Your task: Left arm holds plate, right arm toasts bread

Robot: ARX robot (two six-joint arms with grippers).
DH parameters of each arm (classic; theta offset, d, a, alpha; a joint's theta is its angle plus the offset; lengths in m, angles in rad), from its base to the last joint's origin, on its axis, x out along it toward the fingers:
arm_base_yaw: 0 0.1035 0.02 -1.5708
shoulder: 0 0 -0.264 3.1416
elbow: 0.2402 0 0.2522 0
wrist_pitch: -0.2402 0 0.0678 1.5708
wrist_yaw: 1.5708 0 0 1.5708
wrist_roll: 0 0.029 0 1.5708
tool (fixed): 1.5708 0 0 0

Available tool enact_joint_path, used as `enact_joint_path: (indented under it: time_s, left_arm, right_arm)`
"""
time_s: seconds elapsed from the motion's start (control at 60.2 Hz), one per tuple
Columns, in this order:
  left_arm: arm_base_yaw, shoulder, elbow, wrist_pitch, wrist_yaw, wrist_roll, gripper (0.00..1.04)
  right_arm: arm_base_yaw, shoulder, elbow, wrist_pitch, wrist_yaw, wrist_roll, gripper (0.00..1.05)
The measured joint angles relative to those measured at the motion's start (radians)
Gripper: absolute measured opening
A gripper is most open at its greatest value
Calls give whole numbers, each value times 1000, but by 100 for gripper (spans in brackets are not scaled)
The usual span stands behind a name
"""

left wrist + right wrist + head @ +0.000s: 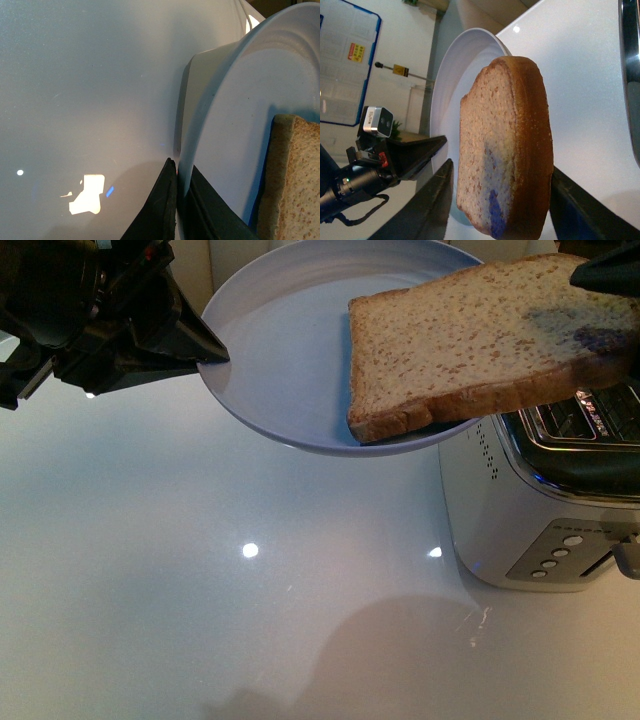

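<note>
Table, white and glossy, bears toaster at 4 o'clock of the front view. Plate is held off the table, left gripper pinching its rim at 9 o'clock. Bread hangs over the plate's 3 o'clock side, clamped between the right gripper's fingers.

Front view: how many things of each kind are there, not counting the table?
Black wedge-fingered end effectors, left and right: 2
Round pale blue-grey plate: 1
Light brown wholemeal bread slice: 1
Silver metal toaster: 1
Total: 5
</note>
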State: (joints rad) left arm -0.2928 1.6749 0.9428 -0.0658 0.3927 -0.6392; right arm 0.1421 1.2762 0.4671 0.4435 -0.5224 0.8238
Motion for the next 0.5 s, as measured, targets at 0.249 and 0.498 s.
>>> enact_joint_path:
  time_s: [0.249,0.498]
  left_arm:
    - [-1,0,0,0,1,-3,3]
    - [-5,0,0,0,3,-6,3]
  right_arm:
    - [-9,-22,3,-20,-18,3,3]
    - [-53,-111,56,-85,-43,-5,3]
